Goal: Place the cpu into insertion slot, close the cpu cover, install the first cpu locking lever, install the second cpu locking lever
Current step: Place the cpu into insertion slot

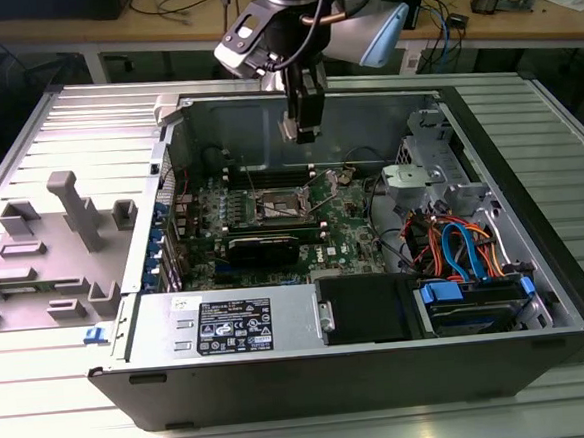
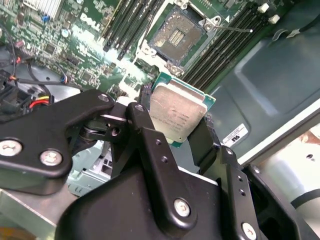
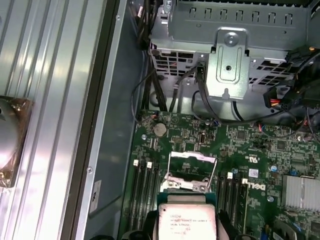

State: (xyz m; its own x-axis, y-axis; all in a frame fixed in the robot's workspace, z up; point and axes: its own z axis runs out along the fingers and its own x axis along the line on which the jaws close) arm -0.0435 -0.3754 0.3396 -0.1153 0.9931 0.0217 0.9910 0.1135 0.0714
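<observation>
Silvery-grey metal with faint print tops the cpu (image 2: 176, 111), a small flat square with a green board edge showing at its corners. The jaws of the gripper (image 2: 175, 122) are about half open, clamping it by two opposite edges, with black fingers (image 2: 150, 145) on either side. It hangs in the air over the motherboard (image 2: 85, 30), apart from the insertion slot (image 2: 176, 31), whose dark centre lies bare inside a silvery rim between long black memory slots (image 2: 132, 20). In the first wrist view the cpu cover (image 3: 192, 156) stands raised beyond the chip. In the exterior view the gripper (image 1: 303, 133) hovers above the open computer case (image 1: 395, 122) on the ribbed worktop (image 1: 47, 437).
</observation>
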